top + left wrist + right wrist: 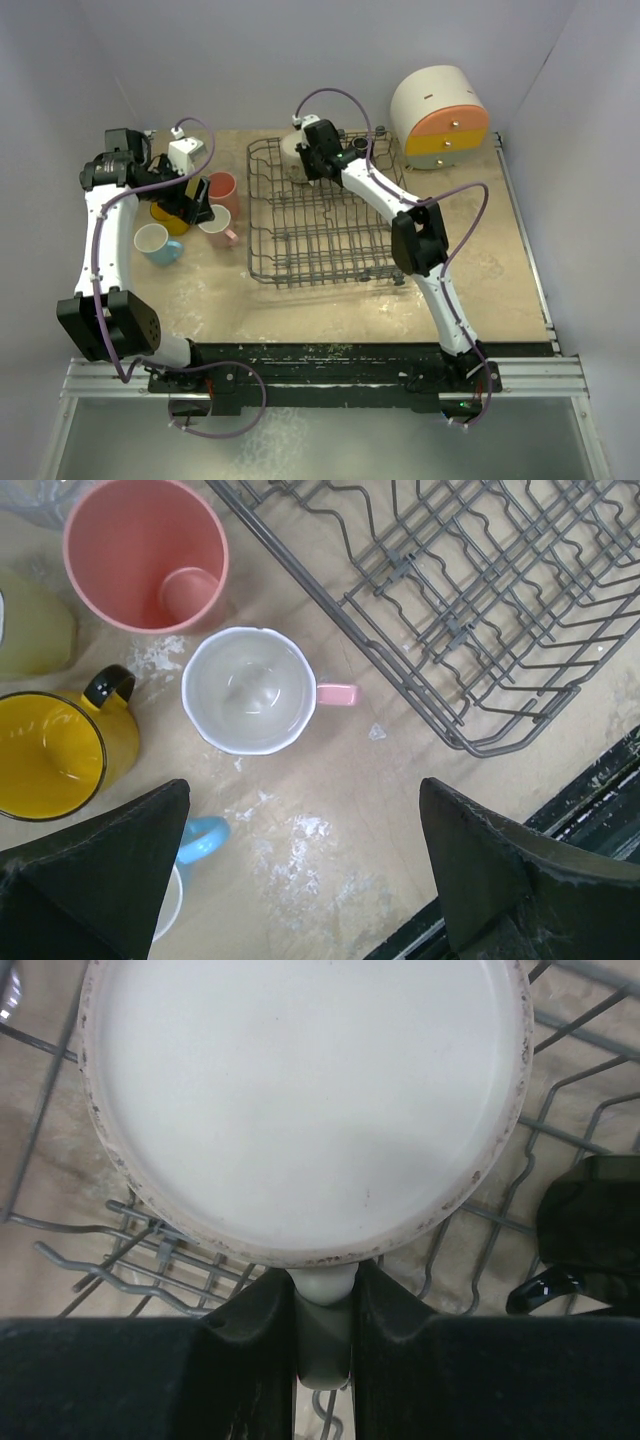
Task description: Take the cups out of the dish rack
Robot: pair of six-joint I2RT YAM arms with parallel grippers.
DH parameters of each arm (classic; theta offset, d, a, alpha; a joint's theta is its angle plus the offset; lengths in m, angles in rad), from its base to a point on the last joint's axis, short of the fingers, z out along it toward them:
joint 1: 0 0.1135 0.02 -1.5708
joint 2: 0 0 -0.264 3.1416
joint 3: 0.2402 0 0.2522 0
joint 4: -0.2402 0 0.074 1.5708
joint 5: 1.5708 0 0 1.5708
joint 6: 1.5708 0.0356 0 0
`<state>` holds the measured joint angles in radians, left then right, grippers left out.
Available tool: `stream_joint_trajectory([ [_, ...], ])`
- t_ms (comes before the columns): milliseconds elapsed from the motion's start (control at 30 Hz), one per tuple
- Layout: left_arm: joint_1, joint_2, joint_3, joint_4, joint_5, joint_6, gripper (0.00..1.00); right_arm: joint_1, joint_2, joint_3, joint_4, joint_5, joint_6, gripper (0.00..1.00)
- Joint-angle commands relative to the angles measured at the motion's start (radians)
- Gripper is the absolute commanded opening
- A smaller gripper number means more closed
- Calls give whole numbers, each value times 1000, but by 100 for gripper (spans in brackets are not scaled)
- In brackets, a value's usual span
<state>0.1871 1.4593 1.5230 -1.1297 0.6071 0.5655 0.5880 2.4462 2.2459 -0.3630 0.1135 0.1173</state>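
The dark grey dish rack [322,252] stands mid-table. My right gripper [306,162] is at its far left corner, shut on the handle [323,1295] of a cream cup [305,1100] that sits in the rack. A black cup [588,1232] lies in the rack to its right. My left gripper [305,805] is open and empty above the table left of the rack. Below it stand a salmon tumbler [147,552], a white mug with a pink handle [250,690], a yellow mug [55,752] and a light blue mug [200,838].
A round white container with orange and yellow drawers [440,117] stands at the back right. A yellow-green cup [30,630] and a clear glass [40,495] are at the left edge. The rack's near corner [480,745] is close to my left gripper.
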Motion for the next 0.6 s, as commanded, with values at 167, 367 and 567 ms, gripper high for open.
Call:
stream_joint_trajectory([
  [167,-15,-25,-3,78,67,3,99,3,-247,34,232,31,-31,0],
  [367,-24,-37,-7,107,91,18,99,5,-319,4,217,-8,1,0],
  [567,-41,-83,-32,197,131,124,99,8,-508,-157,196,-121,137,0],
])
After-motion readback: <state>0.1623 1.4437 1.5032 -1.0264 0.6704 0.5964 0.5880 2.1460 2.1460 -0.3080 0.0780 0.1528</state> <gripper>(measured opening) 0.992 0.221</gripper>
